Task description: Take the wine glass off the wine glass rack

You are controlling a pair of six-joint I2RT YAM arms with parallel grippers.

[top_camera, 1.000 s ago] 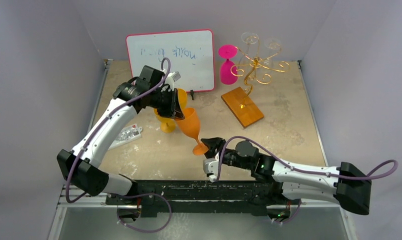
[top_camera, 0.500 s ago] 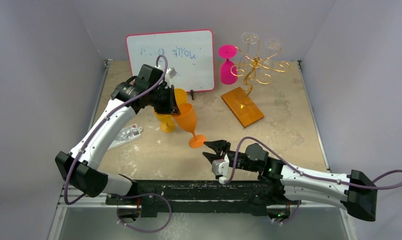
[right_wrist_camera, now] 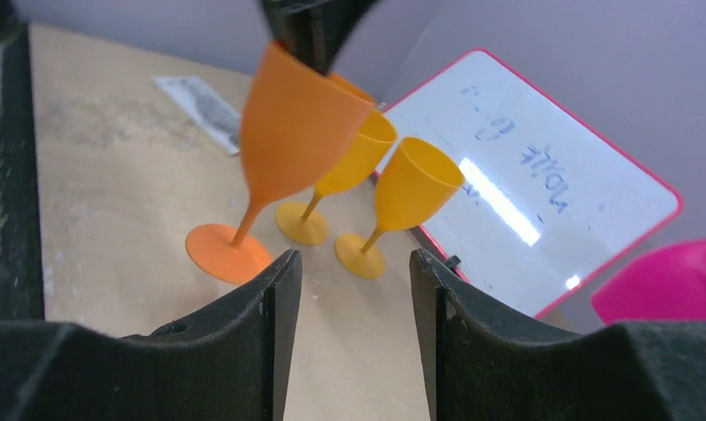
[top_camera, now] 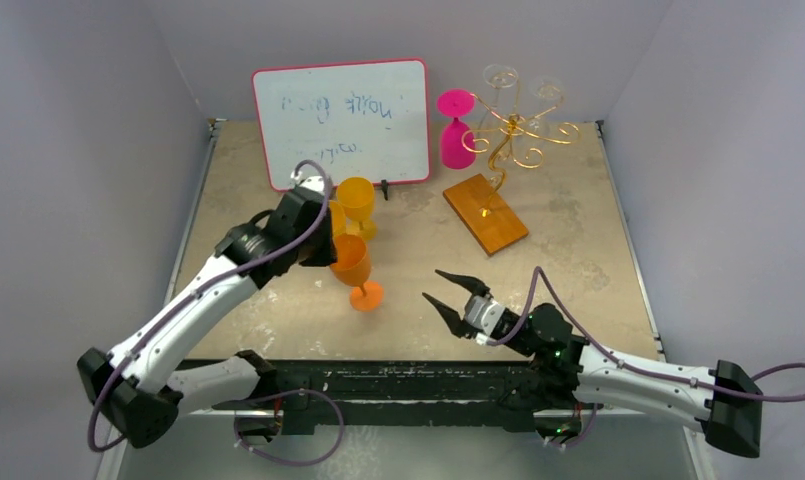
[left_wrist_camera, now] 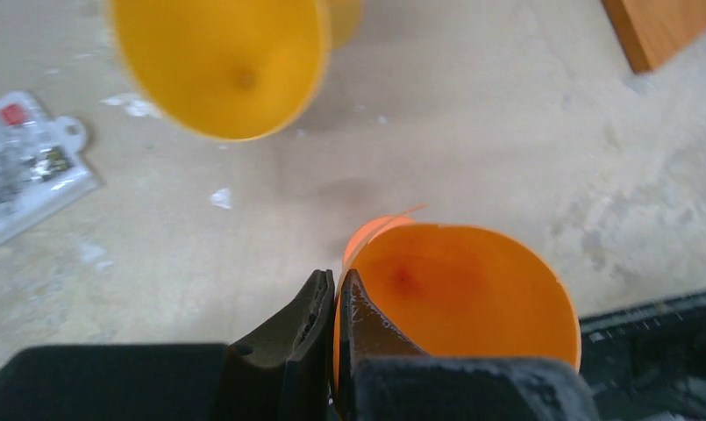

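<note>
At 6 o'clock I am keeping my right gripper (top_camera: 446,291) raised and half open, while my left gripper (left_wrist_camera: 335,281) is clenching the orange wine glass (top_camera: 350,262) by its rim, probably to stand it on the counter (top_camera: 578,250), off the wine glass rack (top_camera: 513,130) at 1 o'clock.

The left arm (top_camera: 193,310) and right arm (top_camera: 638,378) are both wearing glossy white link shells between blocky black joint housings. A lilac cable (top_camera: 325,195) is looping along each one, trailing toward the lower frame edge. A small green light (top_camera: 561,352) is glowing on the right arm, lower right. The right gripper (top_camera: 433,284) is showing tapered matte-black fingers (right_wrist_camera: 244,351).
</note>
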